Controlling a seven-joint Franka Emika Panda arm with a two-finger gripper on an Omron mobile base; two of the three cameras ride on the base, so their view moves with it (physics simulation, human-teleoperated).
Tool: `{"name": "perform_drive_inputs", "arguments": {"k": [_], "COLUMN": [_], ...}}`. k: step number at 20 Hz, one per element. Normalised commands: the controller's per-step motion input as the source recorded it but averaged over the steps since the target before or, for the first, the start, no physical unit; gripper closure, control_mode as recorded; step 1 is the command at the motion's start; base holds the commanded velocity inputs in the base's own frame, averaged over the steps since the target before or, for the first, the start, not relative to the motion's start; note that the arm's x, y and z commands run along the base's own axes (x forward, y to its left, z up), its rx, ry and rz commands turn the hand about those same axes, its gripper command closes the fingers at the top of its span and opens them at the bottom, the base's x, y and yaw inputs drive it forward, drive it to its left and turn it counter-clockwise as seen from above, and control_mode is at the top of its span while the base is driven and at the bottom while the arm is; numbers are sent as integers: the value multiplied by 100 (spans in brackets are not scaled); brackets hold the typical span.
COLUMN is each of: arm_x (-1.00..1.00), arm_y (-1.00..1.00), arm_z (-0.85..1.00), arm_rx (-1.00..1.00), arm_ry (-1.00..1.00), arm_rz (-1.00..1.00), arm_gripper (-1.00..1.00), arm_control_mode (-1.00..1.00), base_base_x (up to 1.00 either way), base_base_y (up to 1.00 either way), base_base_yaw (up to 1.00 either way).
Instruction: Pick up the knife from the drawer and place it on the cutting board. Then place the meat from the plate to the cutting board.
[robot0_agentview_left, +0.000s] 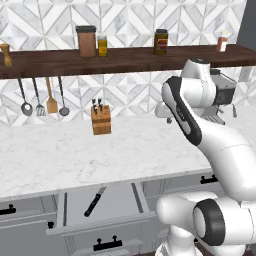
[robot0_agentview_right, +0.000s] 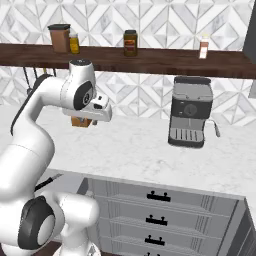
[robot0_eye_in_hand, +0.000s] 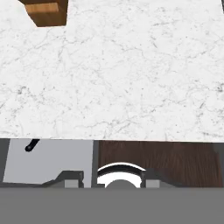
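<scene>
Knife (robot0_agentview_left: 95, 201) lying diagonal in the open drawer (robot0_agentview_left: 116, 207), below the marble counter (robot0_agentview_left: 75, 155). Arm folded high over the counter, gripper (robot0_eye_in_hand: 105, 178) pointing down; its tips sit apart, apparently released and holding nothing.

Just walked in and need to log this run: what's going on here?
A white robot arm stands at a marble counter in a kitchen and holds nothing yet. The drawer below the counter is pulled open, and the knife lies inside it, untouched. The gripper is raised above the counter's front edge, fingers apart, looking down. A tan knife block stands near the wall and a coffee machine stands further right. Neither a cutting board nor meat can be made out.
</scene>
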Motion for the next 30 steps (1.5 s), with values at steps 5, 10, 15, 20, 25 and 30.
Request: {"name": "perform_drive_inputs", "arguments": {"k": [5,10,15,20,25,30], "arm_x": [0,0,0,0,0,0], "arm_y": [0,0,0,0,0,0], "arm_z": [0,0,0,0,0,0], "arm_rx": [0,0,0,0,0,0], "arm_ry": [0,0,0,0,0,0], "arm_rz": [0,0,0,0,0,0], "arm_gripper": [-100,-100,-100,-100,-100,-100], "arm_control_mode": [100,100,100,100,100,100], "base_base_x": [-15,-55,-24,9,6,11], "base_base_y": [0,-17,-34,-35,-44,-63], "base_base_yaw": [0,11,51,66,58,44]}}
